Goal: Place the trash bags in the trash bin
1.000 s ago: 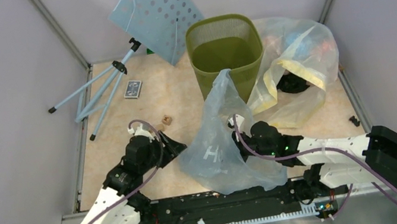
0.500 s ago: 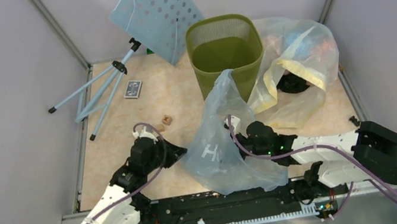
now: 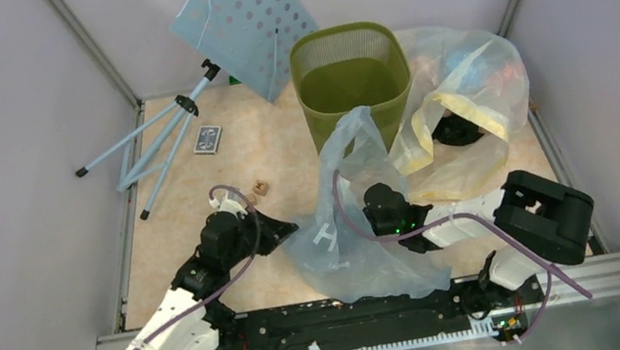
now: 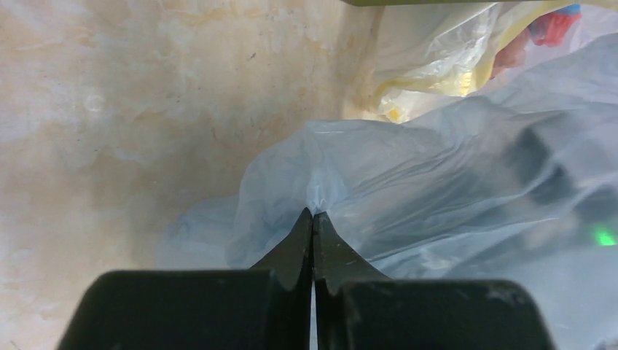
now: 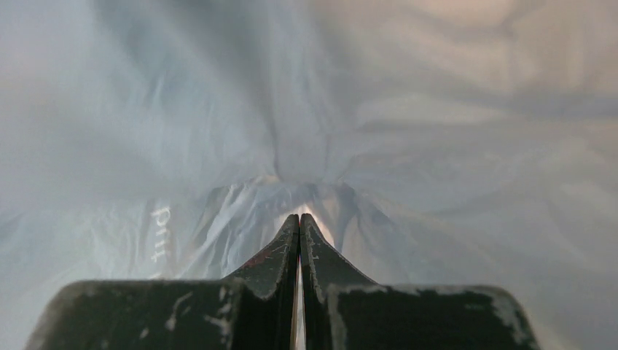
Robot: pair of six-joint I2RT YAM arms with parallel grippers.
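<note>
The trash bag (image 3: 350, 244), thin pale blue-grey plastic with white lettering, stands crumpled at the table's near middle, its peak leaning on the front wall of the olive-green trash bin (image 3: 301, 73). My left gripper (image 3: 285, 231) is shut on the bag's left edge; in the left wrist view a small fold of the trash bag (image 4: 408, 175) is pinched at the tips of that gripper (image 4: 313, 213). My right gripper (image 5: 299, 217) is shut with gathered plastic of the trash bag (image 5: 218, 131) at its tips. From above it is veiled by the bag.
A bigger clear-yellowish bag (image 3: 464, 103) with colourful contents lies right of the bin, touching it. A light-blue perforated panel (image 3: 244, 16) leans at the back, a pale tripod (image 3: 156, 143) lies at the left, with a small card box (image 3: 208, 139) and a brown bit (image 3: 260, 187) nearby.
My left gripper has reached the bag's left edge and shut on it. The right arm has pushed leftward, its elbow swinging up toward the big bag. The trash bag shifted slightly.
</note>
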